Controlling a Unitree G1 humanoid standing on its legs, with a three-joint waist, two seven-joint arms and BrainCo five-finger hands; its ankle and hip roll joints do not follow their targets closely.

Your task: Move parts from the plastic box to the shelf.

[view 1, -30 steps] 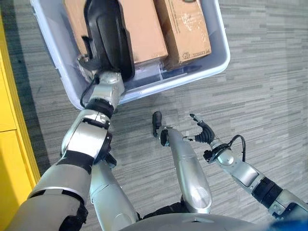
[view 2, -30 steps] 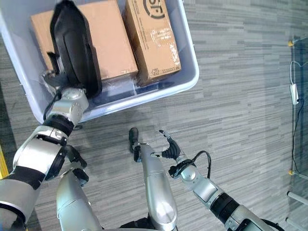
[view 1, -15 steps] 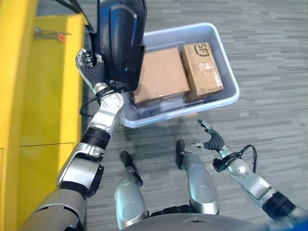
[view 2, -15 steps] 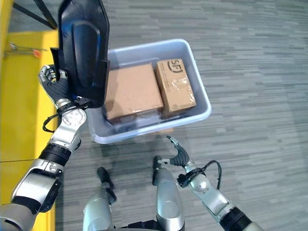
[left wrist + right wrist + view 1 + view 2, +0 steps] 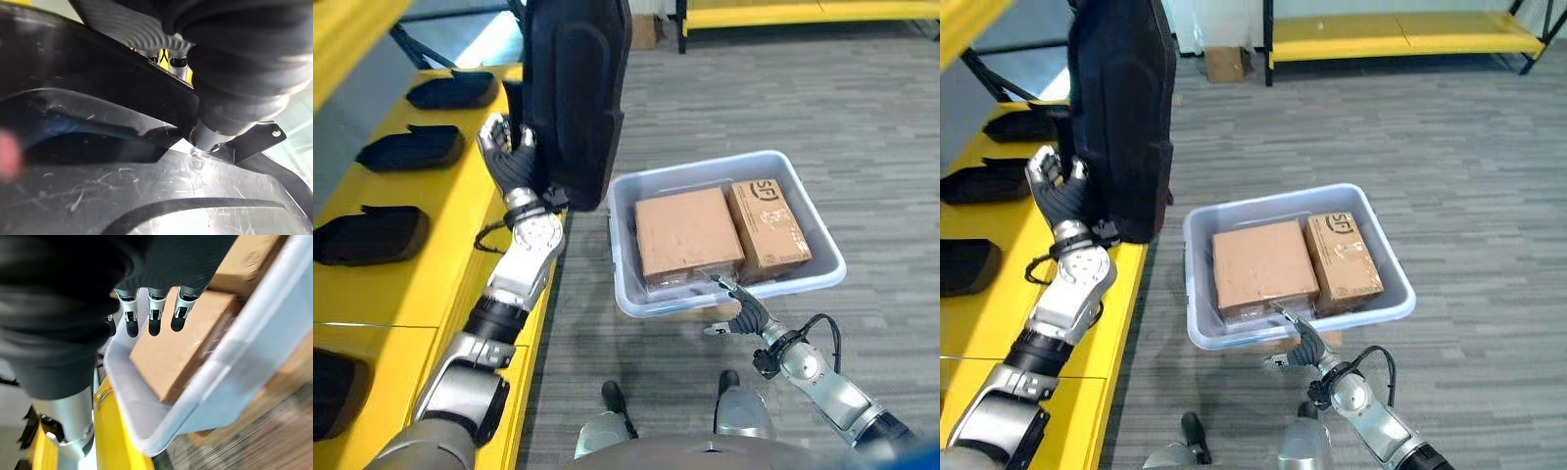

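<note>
One black part (image 5: 573, 93) held upright in the left hand (image 5: 512, 164), raised beside the yellow shelf (image 5: 431, 255); several parts (image 5: 367, 235) already shelved; two cartons (image 5: 687, 235) remain in the box (image 5: 822, 279); right hand (image 5: 744, 315) relaxed, empty

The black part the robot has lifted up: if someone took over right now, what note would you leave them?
Left hand: curled round the large black part, held upright beside the yellow shelf.
Right hand: open, empty, low by the near wall of the plastic box.
Done: four black parts lie on the shelf.
Left: set this part on the shelf. In the box, two cardboard boxes show.
</note>
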